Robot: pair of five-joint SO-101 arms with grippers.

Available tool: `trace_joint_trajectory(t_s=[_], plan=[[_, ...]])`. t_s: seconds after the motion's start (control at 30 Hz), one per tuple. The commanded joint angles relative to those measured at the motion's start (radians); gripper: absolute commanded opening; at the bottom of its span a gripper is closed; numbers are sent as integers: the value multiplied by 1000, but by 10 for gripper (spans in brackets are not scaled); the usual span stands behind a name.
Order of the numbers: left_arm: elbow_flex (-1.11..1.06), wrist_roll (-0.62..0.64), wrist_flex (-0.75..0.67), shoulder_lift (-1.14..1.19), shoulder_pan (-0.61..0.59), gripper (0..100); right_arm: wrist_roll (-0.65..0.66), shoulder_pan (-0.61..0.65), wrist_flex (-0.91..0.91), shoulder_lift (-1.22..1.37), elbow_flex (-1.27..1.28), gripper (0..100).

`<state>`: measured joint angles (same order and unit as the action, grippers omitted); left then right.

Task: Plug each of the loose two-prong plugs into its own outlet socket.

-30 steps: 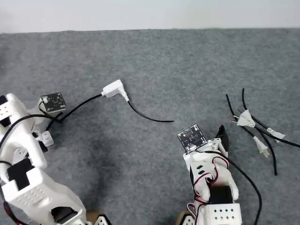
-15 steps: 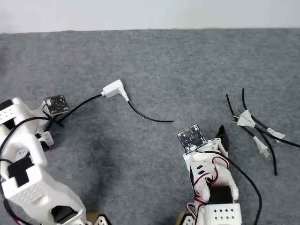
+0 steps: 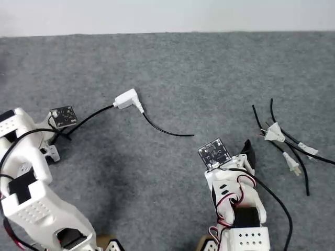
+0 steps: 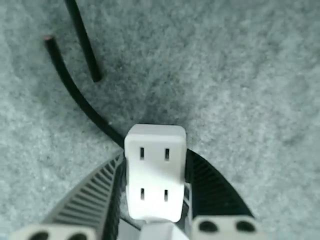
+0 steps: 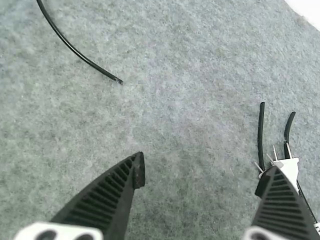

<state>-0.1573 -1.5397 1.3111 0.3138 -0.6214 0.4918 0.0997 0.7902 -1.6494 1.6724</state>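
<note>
Left gripper (image 4: 156, 162), closed on the outlet socket (image 4: 154, 150) near the left edge of the tabletop (image 3: 209, 68); we see both slot pairs empty, slotted face toward the wrist camera, long axis along the jaws. Right gripper (image 5: 202, 172), open and empty. By the right edge lie the far plug (image 3: 275, 132), prongs toward the left edge, and the near plug (image 3: 293, 164); we judge one insertion done

Left claw (image 4: 156, 158), gripping outlet socket (image 4: 154, 175), lowered slightly.
</note>
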Motion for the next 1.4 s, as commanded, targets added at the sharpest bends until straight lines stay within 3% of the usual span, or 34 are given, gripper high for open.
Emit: trace_joint_trajectory(t_s=[0.0,0.2,0.53,0.7,0.9,1.37], plan=[[136,6,193,-75,69,13,12,-5,-30,13,17,353],[225,11,427,-196,247,13,12,-5,-30,13,17,353],[199,324,434,-241,608,13,12,-13,-30,7,17,353],[27,483,259,-239,832,13,5,-54,-38,7,11,353],[-139,628,3,-230,1005,13,5,-65,-56,7,14,353],[-285,669,-204,-161,1068,13,5,-99,-58,7,8,353]])
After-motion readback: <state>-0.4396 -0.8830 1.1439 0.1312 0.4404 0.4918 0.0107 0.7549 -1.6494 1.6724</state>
